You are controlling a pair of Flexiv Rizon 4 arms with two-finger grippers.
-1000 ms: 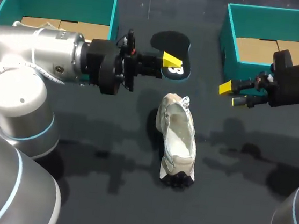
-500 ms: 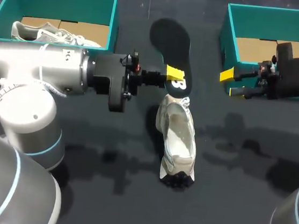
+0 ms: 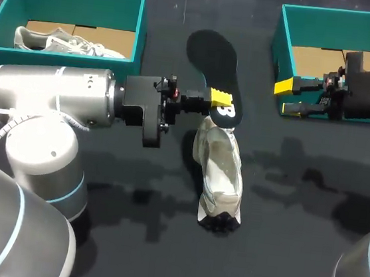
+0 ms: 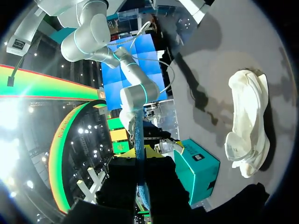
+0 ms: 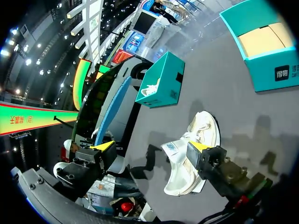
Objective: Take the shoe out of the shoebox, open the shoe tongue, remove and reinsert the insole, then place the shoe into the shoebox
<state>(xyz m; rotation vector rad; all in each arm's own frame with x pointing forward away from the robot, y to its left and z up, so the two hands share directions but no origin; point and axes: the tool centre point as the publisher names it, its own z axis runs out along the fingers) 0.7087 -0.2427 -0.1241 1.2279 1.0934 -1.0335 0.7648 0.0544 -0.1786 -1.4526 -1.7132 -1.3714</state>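
A cream shoe (image 3: 219,176) stands on its sole in the middle of the dark table, its opening facing up. My left gripper (image 3: 219,99) is shut on the near end of a black insole (image 3: 217,62), which hangs right over the shoe's far end. In the left wrist view the insole (image 4: 139,140) shows edge-on as a thin blue strip pinched in the gripper (image 4: 141,158), with the shoe (image 4: 247,121) off to one side. My right gripper (image 3: 287,98) stands open and empty in front of the right shoebox (image 3: 277,52). From the right wrist, its gripper (image 5: 152,154) faces the shoe (image 5: 196,140).
A teal shoebox (image 3: 142,20) at the back left holds a second pale shoe (image 3: 65,41). The right shoebox shows only its cardboard floor. My left arm's thick silver body (image 3: 56,94) stretches across the left half of the table.
My left gripper has carried the insole nearer and to the right, bringing it over the shoe's far end. My right gripper has drawn back toward the right shoebox, still open.
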